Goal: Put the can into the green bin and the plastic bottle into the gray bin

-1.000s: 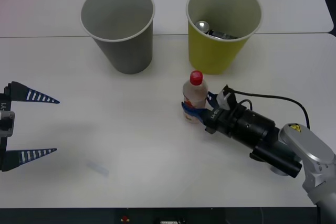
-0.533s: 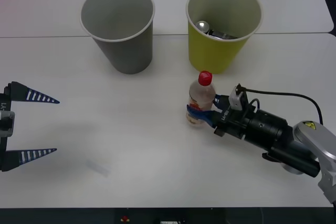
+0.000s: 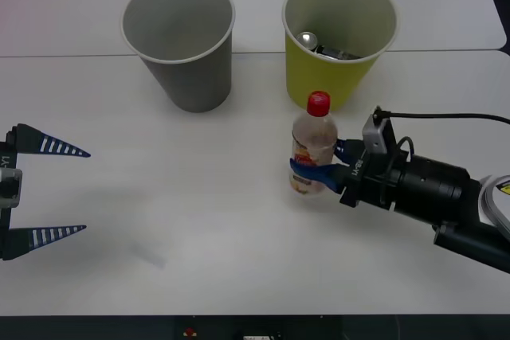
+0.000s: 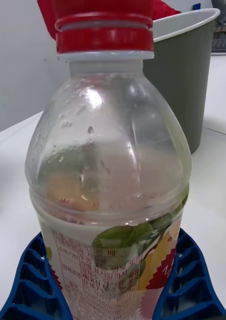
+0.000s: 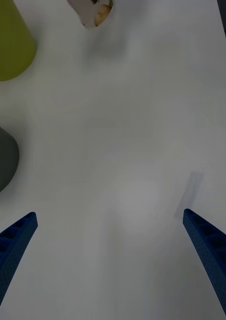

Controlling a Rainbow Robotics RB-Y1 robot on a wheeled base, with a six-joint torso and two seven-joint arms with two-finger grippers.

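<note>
1. On the white tabletop (image 3: 239, 236) stand the gray bin (image 3: 182, 45) and, beside it, the green bin (image 3: 339, 41), the can (image 3: 309, 38) inside the latter.
2. Right hand (image 3: 319, 171) grasps the upright plastic bottle (image 3: 314, 149) just before the green bin.
3. Left hand (image 3: 68, 190) hangs released, well apart.

In the right wrist view the plastic bottle (image 4: 110, 175) runs off the picture at its cap and its base, and it hides most of the gray bin (image 4: 185, 75) behind it. In the front view the green bin (image 3: 335, 45) wall covers most of the can (image 3: 309, 39), leaving its top showing. The left wrist view cuts the bottle down to a scrap.
</note>
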